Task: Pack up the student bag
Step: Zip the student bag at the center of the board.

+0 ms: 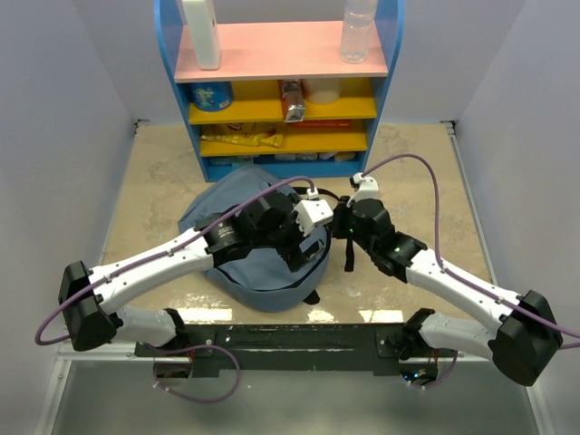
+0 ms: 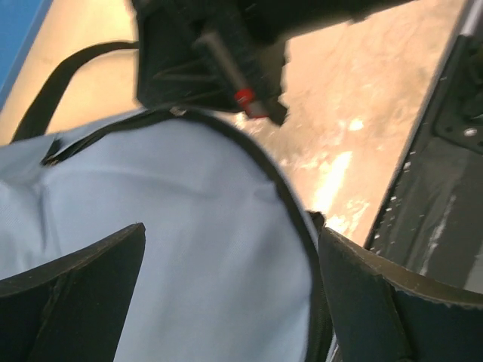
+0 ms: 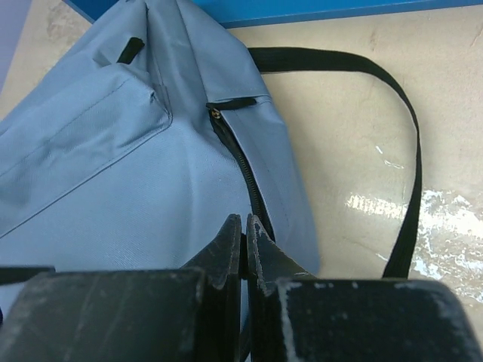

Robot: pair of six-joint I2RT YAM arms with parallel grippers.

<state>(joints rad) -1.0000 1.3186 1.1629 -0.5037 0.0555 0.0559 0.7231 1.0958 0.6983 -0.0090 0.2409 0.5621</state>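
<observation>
The slate-blue student bag (image 1: pixel 245 276) lies on the table in front of the shelf. My left gripper (image 1: pixel 308 246) is open and hangs just over the bag's right side. In the left wrist view its fingers (image 2: pixel 75 279) stand wide apart over the blue fabric (image 2: pixel 189 196) and the black zipper edge (image 2: pixel 290 204). My right gripper (image 1: pixel 343 228) is at the bag's right edge. In the right wrist view its jaws (image 3: pixel 243 220) are pressed together on a thin dark piece at the end of the black zipper (image 3: pixel 238 158), most likely the zipper's edge. The bag (image 3: pixel 113 166) looks zipped along the visible part.
A black strap (image 3: pixel 407 151) loops out on the table right of the bag. A blue, pink and yellow shelf (image 1: pixel 281 59) stands behind it, with a white bottle (image 1: pixel 201 32), a clear bottle (image 1: pixel 358 27) and snack packs (image 1: pixel 240 138). White walls close in both sides.
</observation>
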